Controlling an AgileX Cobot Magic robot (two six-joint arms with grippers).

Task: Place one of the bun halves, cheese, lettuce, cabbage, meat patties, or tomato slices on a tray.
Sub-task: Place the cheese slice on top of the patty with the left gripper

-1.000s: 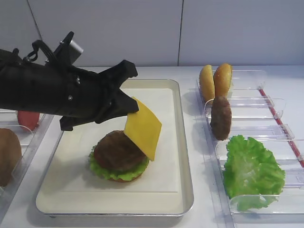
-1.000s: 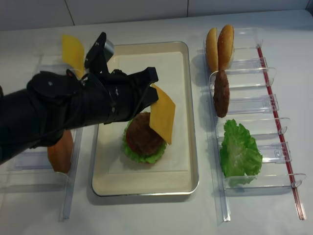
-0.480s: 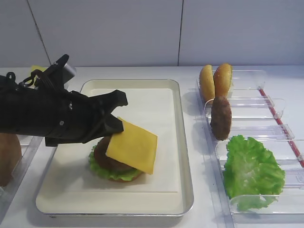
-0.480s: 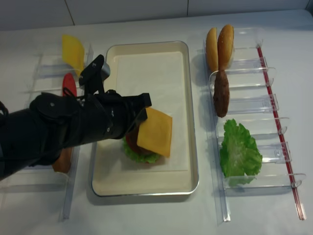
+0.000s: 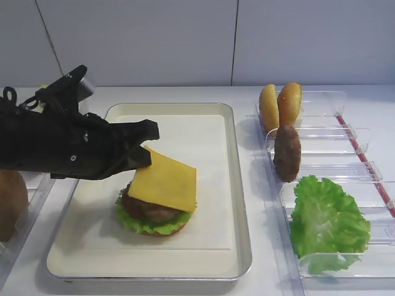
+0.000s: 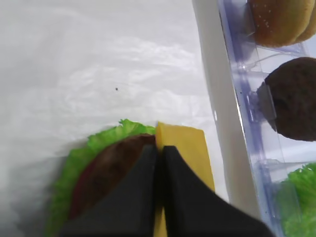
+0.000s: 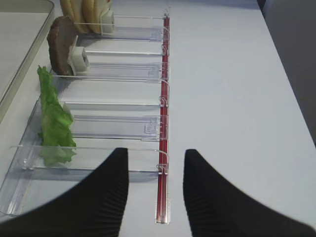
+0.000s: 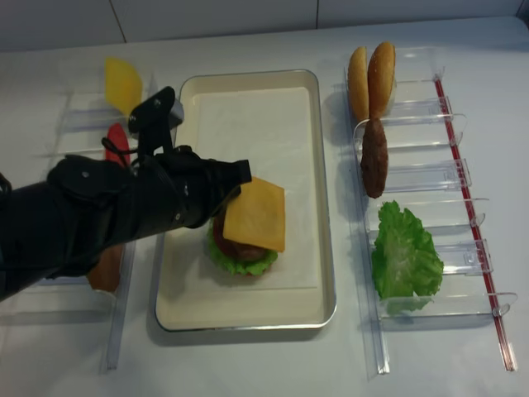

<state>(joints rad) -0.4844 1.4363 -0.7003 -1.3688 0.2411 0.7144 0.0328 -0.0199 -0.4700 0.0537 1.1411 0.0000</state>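
Evidently thin and stiff, staying flat: cheese point(image 5: 163, 182) lay centre frame atop patty point(image 5: 148, 211) in tray point(image 5: 242, 246), pinched at its left edge by closed left gripper point(image 5: 141, 159).

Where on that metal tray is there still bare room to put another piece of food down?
The tray lining is bare across its far half, between the back rim and the stack. A narrower strip lies bare along the near rim, and another between the cheese and the right rim. The middle-left is crowded: patty on lettuce, with the left gripper pinching the cheese's edge.
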